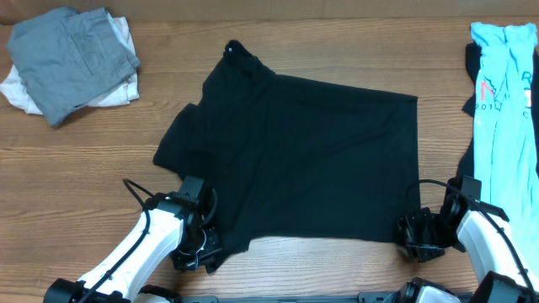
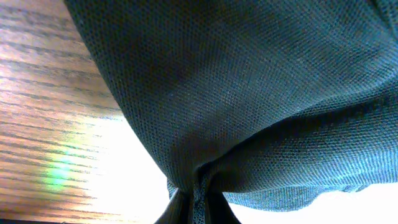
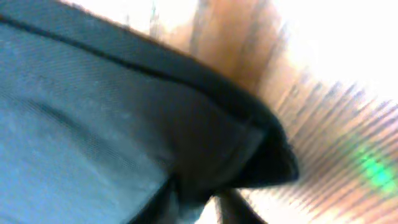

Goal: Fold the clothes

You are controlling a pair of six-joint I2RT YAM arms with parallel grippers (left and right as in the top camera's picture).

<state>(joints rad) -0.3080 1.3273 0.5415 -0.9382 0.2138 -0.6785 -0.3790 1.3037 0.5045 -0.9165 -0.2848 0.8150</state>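
Note:
A black T-shirt (image 1: 303, 151) lies spread flat across the middle of the wooden table, collar toward the left side. My left gripper (image 1: 202, 248) sits at the shirt's near-left corner. In the left wrist view the gripper (image 2: 194, 208) is shut, with a bunched fold of the black T-shirt (image 2: 249, 93) pinched between its fingers. My right gripper (image 1: 414, 236) is at the near-right hem corner. In the blurred right wrist view the gripper (image 3: 199, 210) is closing its fingers on that corner of the black T-shirt (image 3: 93, 124).
A folded grey garment (image 1: 72, 59) rests on a white piece (image 1: 114, 88) at the far left corner. A light-blue shirt with red print (image 1: 505, 93) lies along the right edge over a dark piece (image 1: 469, 105). Bare wood (image 1: 295, 269) shows along the table's near edge.

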